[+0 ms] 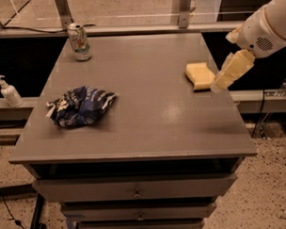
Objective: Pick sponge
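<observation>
Gripper (pixel 219 83) hovers at the right edge of the table (pixel 134 135), just beside the sponge (pixel 199 75) (it is spread wide). Approaching sideways, 1 nudge could shove the soft block away instead of straddling it.

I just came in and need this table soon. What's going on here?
A robot arm is going after the sponge, which lies flat near the right edge of the grey table. The gripper hangs just to the right of the sponge, close beside it, and nothing has been lifted yet. A soda can stands at the back left, and a crumpled snack bag lies on the left side. Neither is being handled.
</observation>
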Robot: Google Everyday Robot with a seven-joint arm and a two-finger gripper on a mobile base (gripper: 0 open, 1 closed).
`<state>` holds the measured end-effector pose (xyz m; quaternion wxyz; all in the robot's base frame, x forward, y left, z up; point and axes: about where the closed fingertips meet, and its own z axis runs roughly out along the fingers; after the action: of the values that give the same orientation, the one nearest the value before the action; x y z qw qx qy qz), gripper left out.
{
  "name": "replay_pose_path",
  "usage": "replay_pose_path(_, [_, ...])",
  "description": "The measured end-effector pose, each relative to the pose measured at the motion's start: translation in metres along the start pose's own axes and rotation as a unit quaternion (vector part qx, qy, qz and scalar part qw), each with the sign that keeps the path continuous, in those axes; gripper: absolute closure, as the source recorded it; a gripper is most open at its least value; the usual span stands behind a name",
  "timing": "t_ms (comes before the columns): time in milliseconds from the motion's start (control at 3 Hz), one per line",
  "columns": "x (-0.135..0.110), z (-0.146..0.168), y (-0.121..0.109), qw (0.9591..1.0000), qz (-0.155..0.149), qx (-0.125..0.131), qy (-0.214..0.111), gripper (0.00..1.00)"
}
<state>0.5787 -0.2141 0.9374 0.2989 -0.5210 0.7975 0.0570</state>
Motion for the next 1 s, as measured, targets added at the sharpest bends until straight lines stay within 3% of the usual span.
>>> replay_pose_path(333, [0.003, 0.038, -0.028, 0.9992, 0.027, -0.004, -0.03, 0.0])
replay_pose_path(1000, [0.036, 0.102, -0.05, 0.9978, 0.062, -0.018, -0.014, 0.0])
